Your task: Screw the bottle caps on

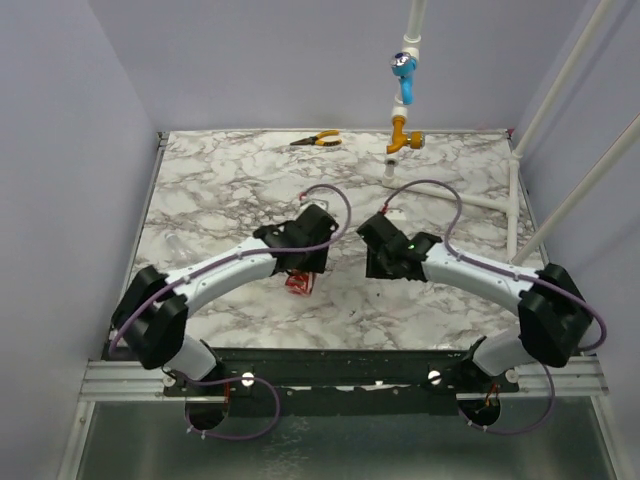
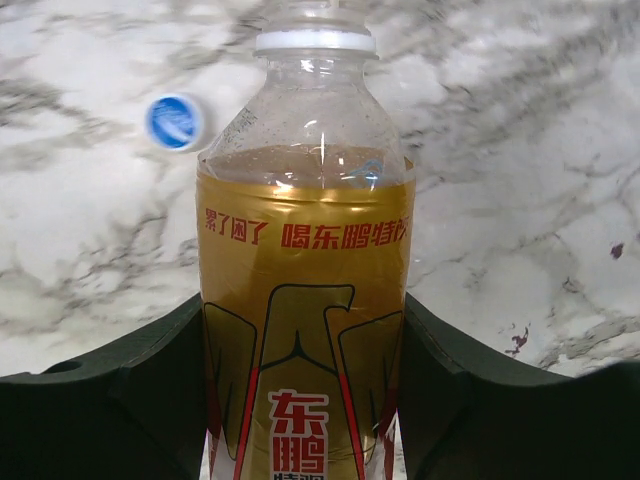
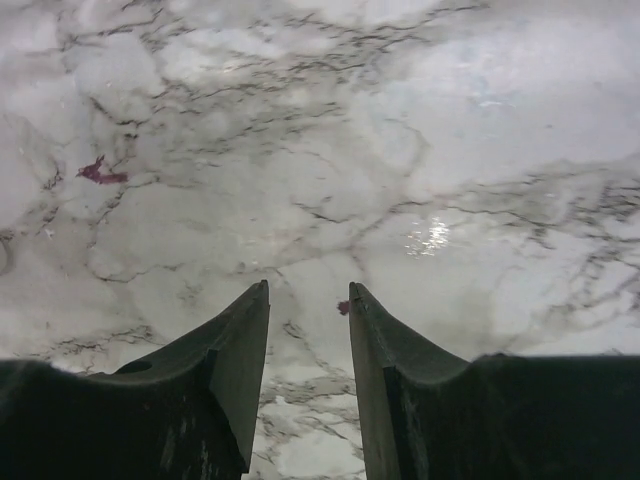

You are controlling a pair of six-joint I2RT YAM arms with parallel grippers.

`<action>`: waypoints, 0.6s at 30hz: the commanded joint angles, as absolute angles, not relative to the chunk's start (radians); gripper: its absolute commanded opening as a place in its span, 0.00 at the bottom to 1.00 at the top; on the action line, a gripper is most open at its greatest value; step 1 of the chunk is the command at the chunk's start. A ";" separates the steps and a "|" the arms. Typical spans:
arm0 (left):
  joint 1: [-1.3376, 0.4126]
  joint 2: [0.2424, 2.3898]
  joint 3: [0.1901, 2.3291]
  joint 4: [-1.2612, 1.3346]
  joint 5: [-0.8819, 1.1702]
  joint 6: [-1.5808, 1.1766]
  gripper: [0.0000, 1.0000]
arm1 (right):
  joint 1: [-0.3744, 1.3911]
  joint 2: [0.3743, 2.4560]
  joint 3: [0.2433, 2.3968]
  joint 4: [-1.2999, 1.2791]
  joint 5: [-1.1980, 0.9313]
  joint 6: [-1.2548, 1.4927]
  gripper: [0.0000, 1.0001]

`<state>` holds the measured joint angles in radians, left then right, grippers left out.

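Left hand (image 2: 302, 305) clasps the bottle (image 2: 305, 200); the blue cap (image 2: 175, 121) lies apart on the surface (image 3: 300, 150). Right hand (image 3: 309, 290), slightly parted and empty, should seat it squarely before twisting.

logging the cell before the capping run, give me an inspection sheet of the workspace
surface: marble-patterned table, a few small reddish marks
job's things: bottle with amber liquid in the left gripper, top of neck out of frame; blue cap lying loose on the table, apart from the bottle
clutter: pliers near the far edge
grippers: left gripper jaws shut on the bottle's body; right gripper jaws slightly apart, empty, over bare table
cables: purple cables loop above both wrists
surroundings: valve with orange fitting on white pipes, plain walls
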<state>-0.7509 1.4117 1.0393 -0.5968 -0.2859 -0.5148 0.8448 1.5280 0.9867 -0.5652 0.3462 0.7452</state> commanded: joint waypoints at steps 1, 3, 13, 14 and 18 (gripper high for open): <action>-0.869 1.605 1.132 -0.512 -0.245 -0.332 0.55 | 0.761 1.409 0.910 -0.558 0.273 0.760 0.41; -0.886 1.653 1.168 -0.512 -0.213 -0.285 0.55 | 0.751 1.384 0.911 -0.568 0.274 0.759 0.41; -0.819 1.614 1.195 -0.562 -0.299 -0.242 0.56 | 0.763 1.382 0.919 -0.484 0.161 0.724 0.50; -0.800 1.592 1.195 -0.587 -0.319 -0.246 0.56 | 0.785 1.409 0.941 -0.479 0.166 0.721 0.52; -0.683 1.495 1.182 -0.694 -0.413 -0.317 0.56 | 0.923 1.589 1.103 -0.513 0.247 0.703 0.61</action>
